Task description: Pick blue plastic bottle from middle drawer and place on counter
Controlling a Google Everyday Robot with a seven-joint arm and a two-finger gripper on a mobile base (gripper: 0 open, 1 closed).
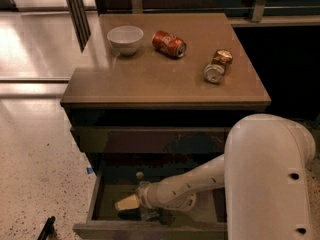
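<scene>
The middle drawer [100,194] is pulled open below the counter [150,79], and its greenish-grey floor shows. My white arm reaches into it from the right. My gripper [128,203] is low inside the drawer at its left front, with a pale tan tip pointing left. The blue plastic bottle does not show plainly. A small greyish shape [150,214] lies under my wrist, and I cannot tell whether it is the bottle. A small round pale thing [139,174] lies at the back of the drawer floor.
On the counter stand a white bowl [125,38] at the back left, a red soda can [169,43] lying on its side, and a gold-brown can [218,65] lying to the right. A closed drawer front [150,139] is above the open drawer. Speckled floor lies to the left.
</scene>
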